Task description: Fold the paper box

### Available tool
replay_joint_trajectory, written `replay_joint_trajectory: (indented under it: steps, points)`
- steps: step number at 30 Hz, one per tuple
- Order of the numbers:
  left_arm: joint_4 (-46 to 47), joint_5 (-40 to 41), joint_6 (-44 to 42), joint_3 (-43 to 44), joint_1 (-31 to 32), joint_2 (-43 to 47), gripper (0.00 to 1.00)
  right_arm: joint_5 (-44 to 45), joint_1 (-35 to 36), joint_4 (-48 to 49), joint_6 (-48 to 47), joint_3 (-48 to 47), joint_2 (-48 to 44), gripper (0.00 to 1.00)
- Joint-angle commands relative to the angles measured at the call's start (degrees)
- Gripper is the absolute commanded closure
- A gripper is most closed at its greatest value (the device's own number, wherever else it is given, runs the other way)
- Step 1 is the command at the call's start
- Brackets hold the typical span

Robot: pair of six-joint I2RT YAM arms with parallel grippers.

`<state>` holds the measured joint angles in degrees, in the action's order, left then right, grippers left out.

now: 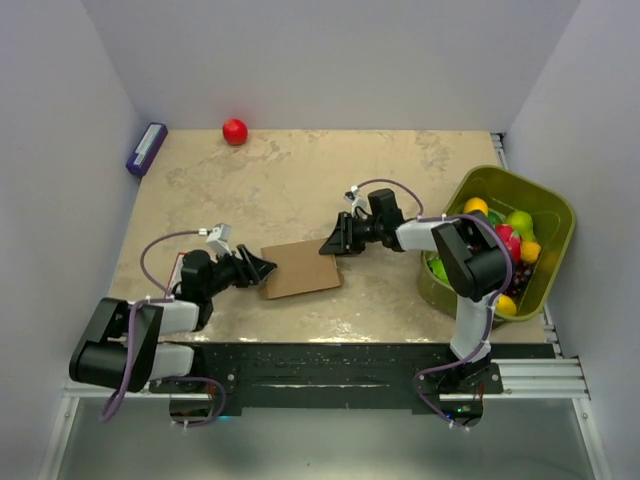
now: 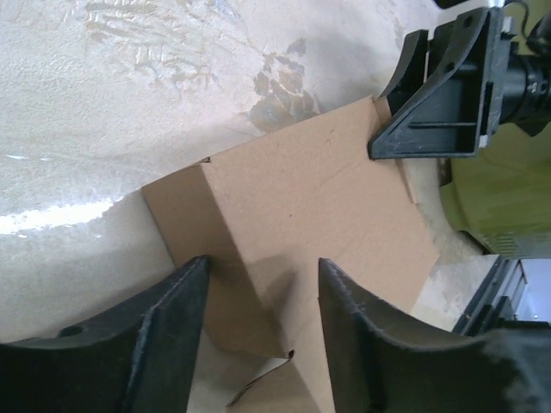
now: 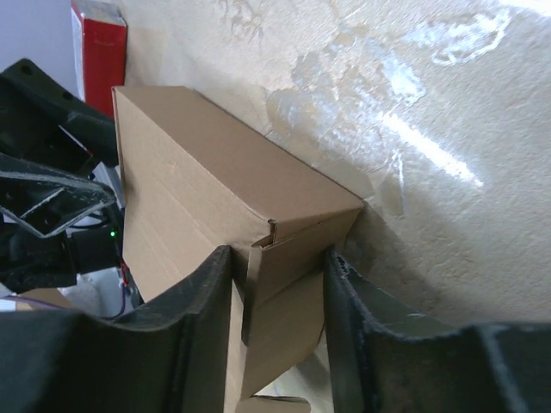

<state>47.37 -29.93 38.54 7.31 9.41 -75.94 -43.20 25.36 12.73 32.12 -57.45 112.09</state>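
The paper box point(image 1: 300, 270) is plain brown cardboard and lies flat in the middle of the table. My left gripper point(image 1: 265, 268) is at its left end. In the left wrist view the left gripper point(image 2: 263, 262) is open, its fingers straddling a short edge of the box point(image 2: 327, 215) without closing on it. My right gripper point(image 1: 330, 245) is at the box's far right corner. In the right wrist view the right gripper point(image 3: 280, 254) is closing on the box's end flap point(image 3: 293, 258), with the cardboard between its fingers.
A green basket point(image 1: 555, 215) of fruit stands at the right, close behind the right arm. A red ball point(image 1: 234, 131) and a small purple box point(image 1: 146, 148) lie at the back left. A red flat pack point(image 3: 99, 34) lies beyond the box beside the left arm.
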Motion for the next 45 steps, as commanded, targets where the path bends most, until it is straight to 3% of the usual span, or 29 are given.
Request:
replay_joint_trajectory:
  steps: [1, 3, 8, 18, 25, 27, 31, 37, 43, 45]
  points:
    - [-3.0, -2.1, 0.4, 3.1, 0.5, 6.3, 0.29, -3.8, 2.4, -3.6, 0.0, 2.4, 0.1, 0.68]
    - [-5.4, -1.6, 0.7, 4.0, 0.3, 9.0, 0.17, -4.5, 1.9, -2.4, 0.8, 2.9, 0.1, 0.74]
    - [-18.8, 0.0, -1.6, 6.2, -0.9, 17.5, 0.06, -6.7, -0.2, -2.1, 0.7, 3.4, -1.1, 0.78]
    - [-31.8, -1.6, -1.5, 7.7, -4.7, 26.9, 0.01, -11.0, -2.8, -1.9, 1.8, 3.3, -5.6, 0.8]
    - [-30.9, -4.4, 1.2, 4.4, -5.6, 27.7, 0.0, -10.6, -3.2, -3.1, 1.0, 3.0, -6.9, 0.79]
    - [-31.9, -4.2, 1.1, 3.8, -5.6, 28.7, 0.0, -9.3, -3.2, -5.0, -0.2, 2.9, -7.0, 0.77]
    - [-33.8, -3.3, 0.4, 3.8, -5.6, 30.1, 0.0, -6.3, -2.6, -9.5, -4.7, 2.6, -8.1, 0.6]
    - [-37.4, -1.9, -1.2, 4.6, -5.6, 31.2, 0.0, -2.7, -1.3, -12.1, -6.8, 2.2, -8.3, 0.43]
    - [-38.6, -2.0, -2.0, 4.6, -5.6, 31.5, 0.0, 1.2, 0.4, -14.4, -8.3, 1.2, -6.8, 0.4]
    - [-39.0, -2.0, -2.2, 4.7, -5.6, 31.6, 0.0, 2.4, 0.4, -14.5, -8.0, 1.3, -6.8, 0.45]
